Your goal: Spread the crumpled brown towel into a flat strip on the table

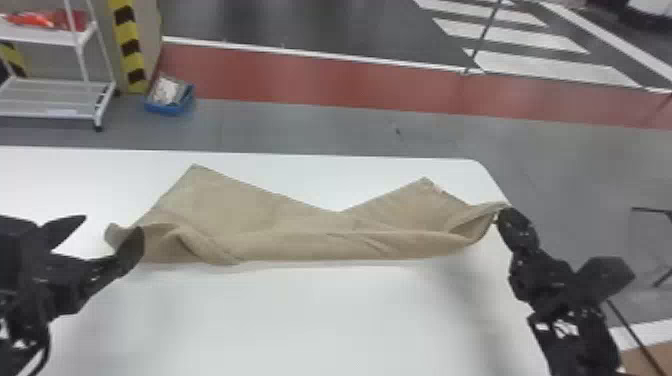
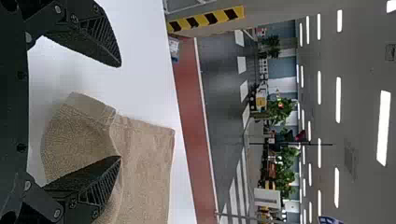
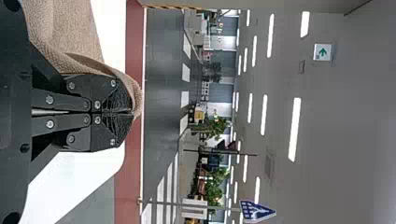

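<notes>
Clock centred on towel, head view. Nearest: white table [image 1: 300,320]. Left gripper [image 1: 111,226] at nine, jaws spread, one finger overlapping the towel's end; contact unclear. Right gripper [image 1: 501,214] at three, jaws closed, pinching a raised corner. Brown towel [image 1: 310,242] lies between, near side rolled and creased, far corners peaking at ten and two. Step: stretching out, roughly halfway. Next: left pinches the nine o'clock end, both pull apart, lay flat. Risk: the roll tightens.
</notes>
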Action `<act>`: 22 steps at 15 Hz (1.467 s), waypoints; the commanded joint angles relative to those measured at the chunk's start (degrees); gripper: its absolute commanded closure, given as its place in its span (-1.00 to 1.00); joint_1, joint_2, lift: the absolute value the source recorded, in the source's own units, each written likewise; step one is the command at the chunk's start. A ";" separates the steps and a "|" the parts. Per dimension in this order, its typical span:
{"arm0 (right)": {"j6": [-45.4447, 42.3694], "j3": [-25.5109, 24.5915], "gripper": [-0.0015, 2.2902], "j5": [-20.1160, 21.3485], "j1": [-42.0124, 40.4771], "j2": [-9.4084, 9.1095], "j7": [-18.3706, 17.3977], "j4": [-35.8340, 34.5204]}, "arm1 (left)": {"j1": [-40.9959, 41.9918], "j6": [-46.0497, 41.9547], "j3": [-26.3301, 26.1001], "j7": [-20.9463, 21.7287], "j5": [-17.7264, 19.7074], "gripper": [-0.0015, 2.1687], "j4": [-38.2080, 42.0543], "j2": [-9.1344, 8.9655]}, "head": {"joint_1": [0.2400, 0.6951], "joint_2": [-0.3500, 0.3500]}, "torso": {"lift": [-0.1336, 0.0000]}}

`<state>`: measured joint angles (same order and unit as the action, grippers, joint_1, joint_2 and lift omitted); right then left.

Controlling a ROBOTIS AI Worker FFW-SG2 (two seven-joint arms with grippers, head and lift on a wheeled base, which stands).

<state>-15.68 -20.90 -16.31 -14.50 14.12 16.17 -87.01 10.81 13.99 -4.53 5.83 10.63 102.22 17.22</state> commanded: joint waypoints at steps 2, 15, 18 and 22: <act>0.00 0.24 0.54 -0.04 0.17 -0.06 0.00 0.00 | -0.35 0.04 0.22 1.38 0.00 -0.52 -0.53 0.00 | 1.00 -0.70 | -0.86; 0.00 -0.37 0.54 -0.30 0.17 -0.06 0.00 -0.88 | 1.41 -0.49 4.09 8.41 5.01 -0.59 0.00 0.97 | 1.00 -0.70 | -0.86; 0.00 -0.11 0.54 -0.30 0.00 -0.15 0.00 -1.41 | 0.61 -0.31 3.91 10.08 4.40 -0.59 -2.11 0.79 | 1.00 -0.69 | -0.86; 0.00 -0.55 0.54 -0.21 -0.36 -0.24 0.00 -1.76 | 0.09 -0.49 3.47 10.43 4.05 -0.37 -3.34 0.71 | 1.00 -0.69 | -0.86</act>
<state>-15.68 -21.29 -16.51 -14.73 13.89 16.17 -88.53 10.93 13.52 -0.98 16.23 14.72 99.00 17.95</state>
